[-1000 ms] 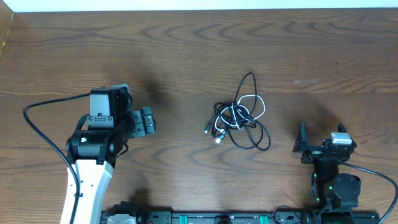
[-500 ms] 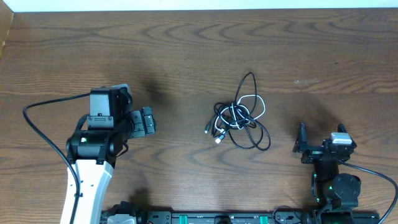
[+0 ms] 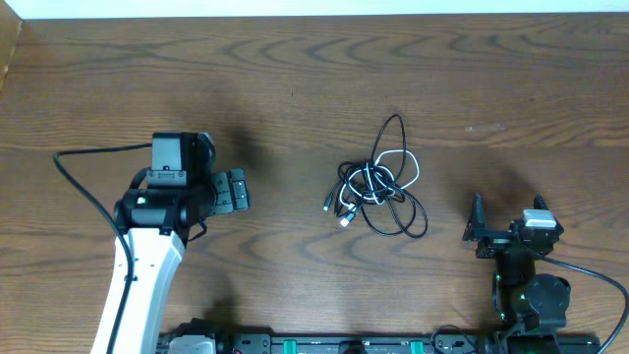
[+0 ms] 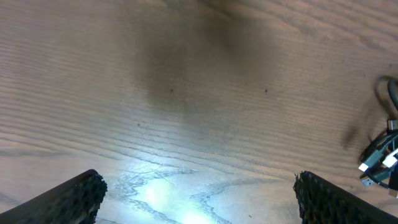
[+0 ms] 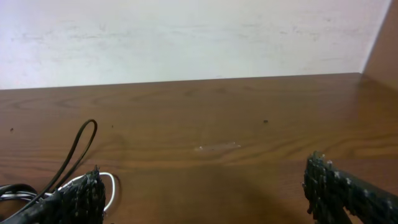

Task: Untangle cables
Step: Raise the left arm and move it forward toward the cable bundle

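Left gripper (image 4: 199,193), right gripper (image 5: 202,193) wide, empty — knurled black pads (image 4: 74,196).
Only overhead shows whole looped cables (image 3: 378,187) on woodgrain table (image 3: 295,79).

even, bright overhead light; white glare on the table (image 4: 155,193) in the left wrist view.
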Motion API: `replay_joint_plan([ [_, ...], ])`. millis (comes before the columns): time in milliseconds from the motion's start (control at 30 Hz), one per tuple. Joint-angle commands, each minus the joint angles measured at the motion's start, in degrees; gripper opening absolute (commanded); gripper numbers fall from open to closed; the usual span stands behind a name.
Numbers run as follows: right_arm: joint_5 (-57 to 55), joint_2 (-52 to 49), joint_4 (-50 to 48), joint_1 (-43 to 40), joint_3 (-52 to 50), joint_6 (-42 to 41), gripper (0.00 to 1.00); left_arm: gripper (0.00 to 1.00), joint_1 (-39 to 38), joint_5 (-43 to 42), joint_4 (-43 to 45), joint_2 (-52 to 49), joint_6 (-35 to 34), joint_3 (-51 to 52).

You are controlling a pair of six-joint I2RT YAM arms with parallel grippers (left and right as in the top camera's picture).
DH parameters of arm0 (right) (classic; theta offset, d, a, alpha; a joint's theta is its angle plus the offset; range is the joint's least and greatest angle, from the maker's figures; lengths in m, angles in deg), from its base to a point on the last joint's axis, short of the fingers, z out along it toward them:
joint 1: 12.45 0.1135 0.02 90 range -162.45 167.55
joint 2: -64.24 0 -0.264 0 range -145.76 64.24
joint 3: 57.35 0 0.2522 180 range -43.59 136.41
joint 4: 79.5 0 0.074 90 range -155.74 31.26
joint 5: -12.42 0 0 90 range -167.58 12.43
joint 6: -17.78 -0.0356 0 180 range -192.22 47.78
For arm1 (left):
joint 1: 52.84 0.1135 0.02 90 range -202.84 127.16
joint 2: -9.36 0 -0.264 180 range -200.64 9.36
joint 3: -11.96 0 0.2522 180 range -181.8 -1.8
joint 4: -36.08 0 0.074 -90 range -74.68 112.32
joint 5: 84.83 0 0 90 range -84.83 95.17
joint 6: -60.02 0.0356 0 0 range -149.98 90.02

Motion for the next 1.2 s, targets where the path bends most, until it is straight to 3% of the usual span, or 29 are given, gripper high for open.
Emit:
replay_joint_plan([
  [0,0.17,0.48,0.26,-0.35,-0.07,0.66,0.99,0.98,0.24,-1.09,0.46,-1.29,1.01,-1.53],
  [1167,0.17,0.48,0.26,-0.35,-0.07,0.68,0.99,0.98,0.24,-1.07,3.02,-1.57,0.79,-1.53],
])
